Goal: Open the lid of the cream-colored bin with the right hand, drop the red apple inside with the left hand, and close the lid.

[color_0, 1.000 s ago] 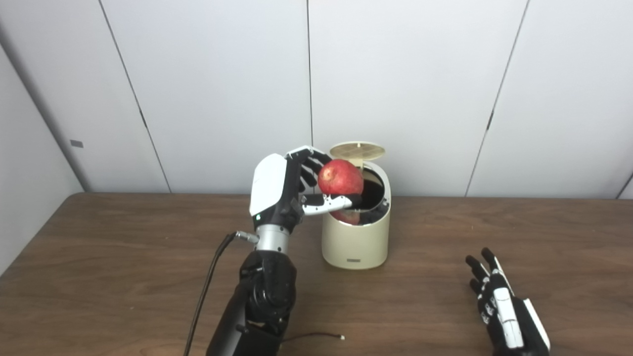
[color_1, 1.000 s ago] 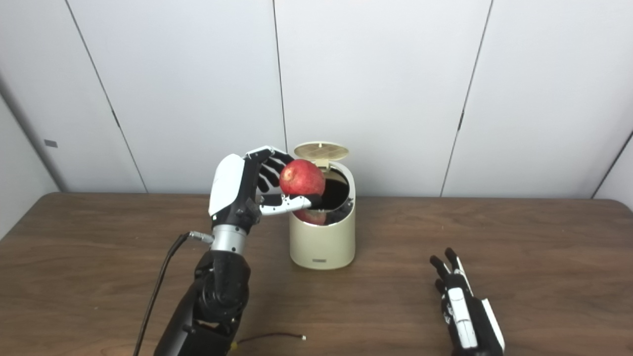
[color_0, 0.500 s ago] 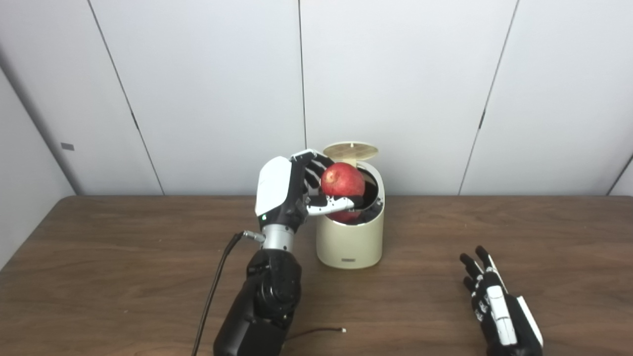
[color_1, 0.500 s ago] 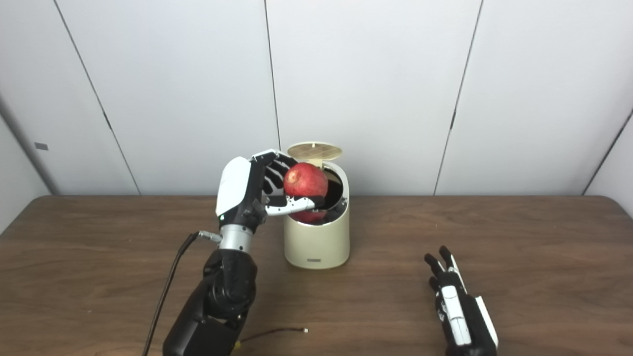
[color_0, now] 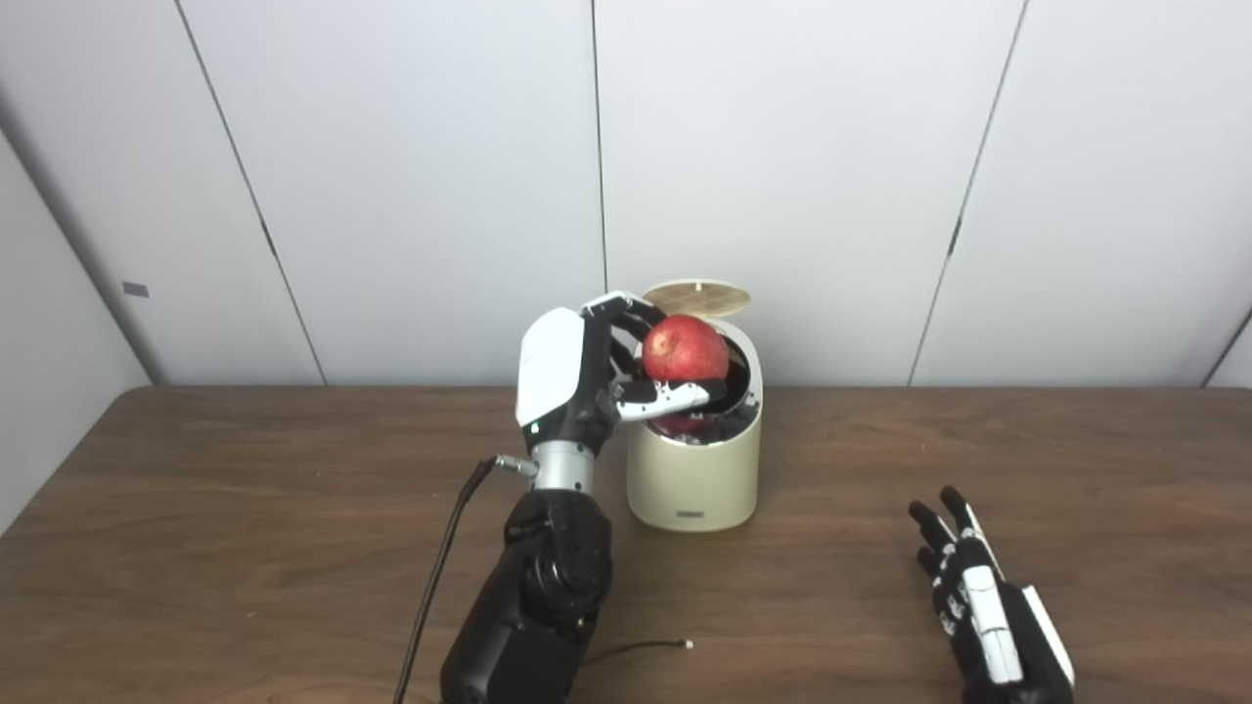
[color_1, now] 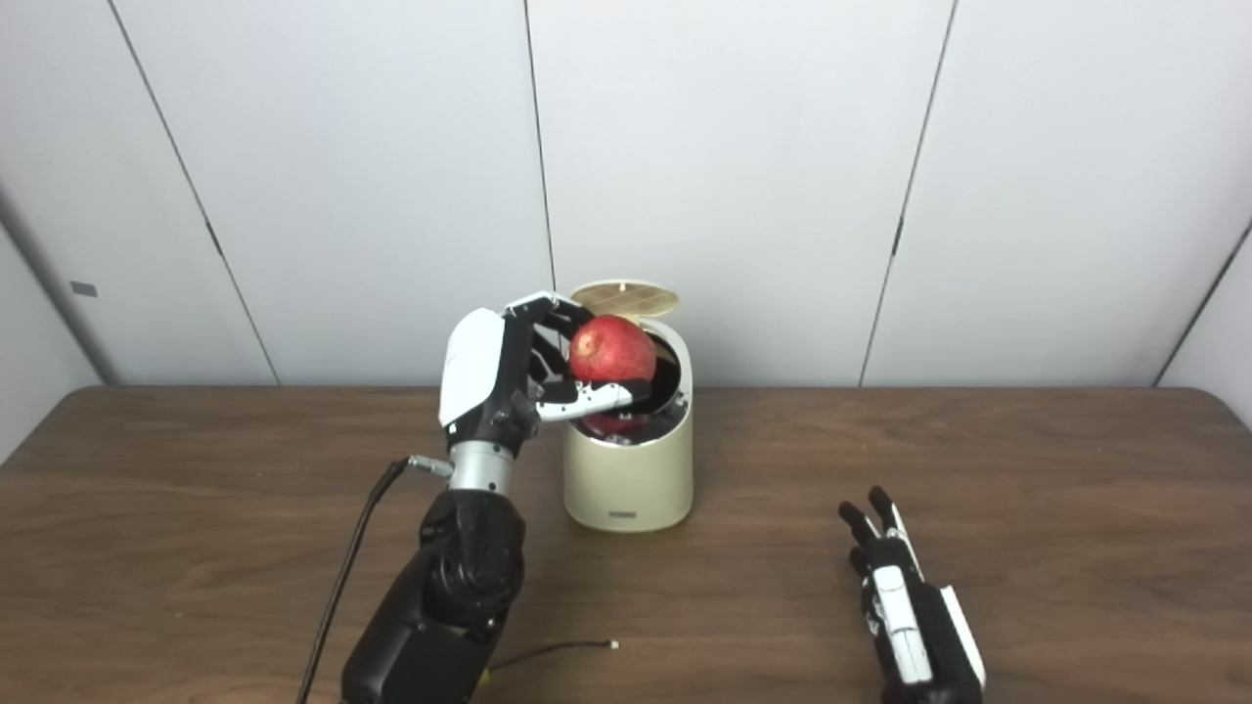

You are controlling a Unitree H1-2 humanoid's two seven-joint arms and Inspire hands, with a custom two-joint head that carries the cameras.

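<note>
Currently left hand has fingers and thumb wrapped around the red apple, holding it right over the open mouth of the cream-colored bin, with the lid flipped up at the back. Right hand hovers above the table, near the front edge and well apart from the bin, fingers straight and slightly spread, holding nothing.

Two head cameras, side by side, look forward and down across the table toward the wall, sharing nearly everything.
</note>
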